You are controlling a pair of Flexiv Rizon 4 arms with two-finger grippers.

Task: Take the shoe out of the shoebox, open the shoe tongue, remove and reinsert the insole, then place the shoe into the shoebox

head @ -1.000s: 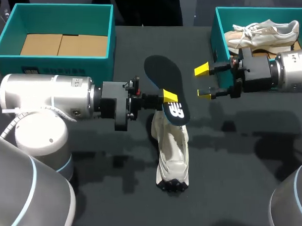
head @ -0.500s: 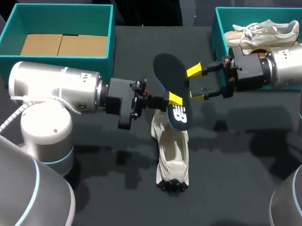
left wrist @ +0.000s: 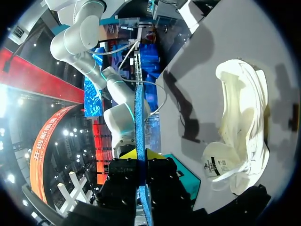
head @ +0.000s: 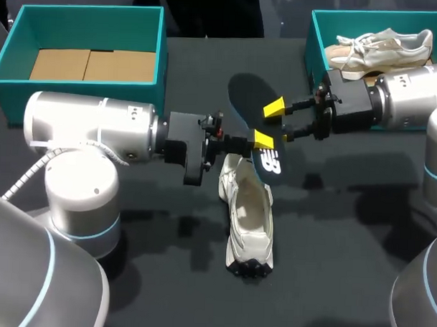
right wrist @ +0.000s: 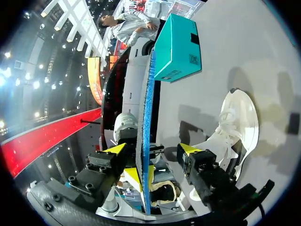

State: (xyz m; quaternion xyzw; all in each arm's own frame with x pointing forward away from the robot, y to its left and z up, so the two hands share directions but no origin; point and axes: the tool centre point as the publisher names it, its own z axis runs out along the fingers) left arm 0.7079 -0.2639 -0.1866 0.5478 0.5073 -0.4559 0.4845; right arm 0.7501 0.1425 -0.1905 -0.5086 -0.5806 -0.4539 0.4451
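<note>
while left fingers point(head: 262, 139) pinch insole point(head: 247, 95), right fingers point(head: 273, 107) nearer

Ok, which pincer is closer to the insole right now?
Left. The left pincer is shut on the insole near its printed end; the right pincer straddles it with open fingers, clear of it.

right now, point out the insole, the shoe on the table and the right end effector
insole point(head: 246, 98), head view, on its plain far end
shoe on the table point(head: 250, 211), head view, on its open inside
right end effector point(head: 279, 122), head view, midway between its yellow tips
</note>
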